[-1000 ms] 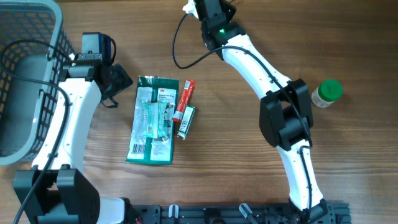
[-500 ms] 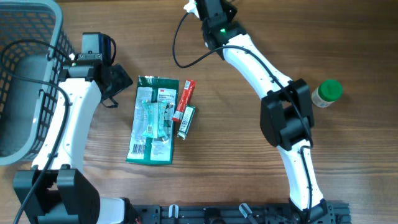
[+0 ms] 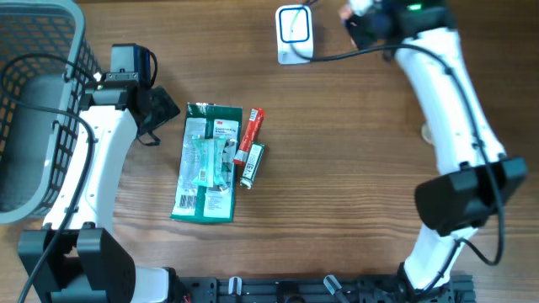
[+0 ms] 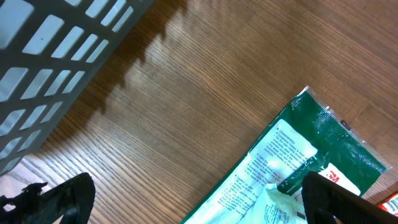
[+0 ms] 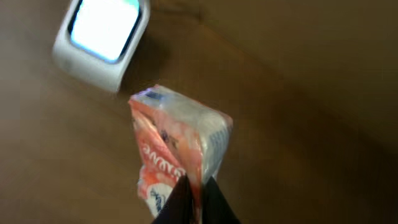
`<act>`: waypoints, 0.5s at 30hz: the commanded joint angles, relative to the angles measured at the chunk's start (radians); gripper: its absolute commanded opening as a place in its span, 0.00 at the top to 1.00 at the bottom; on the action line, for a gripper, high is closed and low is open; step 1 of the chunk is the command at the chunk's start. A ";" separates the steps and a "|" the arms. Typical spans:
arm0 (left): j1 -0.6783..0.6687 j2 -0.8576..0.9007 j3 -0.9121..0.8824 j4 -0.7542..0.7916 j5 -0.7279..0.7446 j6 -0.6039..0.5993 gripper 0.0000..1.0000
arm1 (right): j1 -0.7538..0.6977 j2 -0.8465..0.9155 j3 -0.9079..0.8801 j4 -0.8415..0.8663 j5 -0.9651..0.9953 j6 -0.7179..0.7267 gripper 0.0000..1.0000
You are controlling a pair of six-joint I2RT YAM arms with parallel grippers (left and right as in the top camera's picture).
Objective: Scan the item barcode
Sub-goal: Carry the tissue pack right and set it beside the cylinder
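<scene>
Right fingers: shut, pinching the orange-and-white soft plastic packet by its near edge
Packet axis: runs straight away from the fingers
White box scanner: beyond the packet, up-left of the fingers, apart
Left fingers: wide open, empty, farther off

Nothing reads clearly: print on the green packet is too small, white lettering on the orange pack too blurred.
</scene>
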 commanded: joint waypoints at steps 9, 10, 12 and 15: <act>0.004 0.006 -0.008 -0.001 -0.013 -0.021 0.00 | -0.161 0.045 -0.364 -0.103 -0.237 0.254 0.96; 0.005 0.006 -0.008 -0.001 -0.013 -0.021 0.00 | -0.161 0.045 -0.404 -0.069 -0.209 0.280 0.96; 0.004 0.006 -0.008 -0.001 -0.013 -0.021 0.00 | -0.161 0.045 -0.474 -0.006 -0.149 0.318 0.96; 0.004 0.006 -0.008 -0.001 -0.013 -0.021 0.00 | -0.161 0.045 -0.549 0.075 -0.119 0.319 0.96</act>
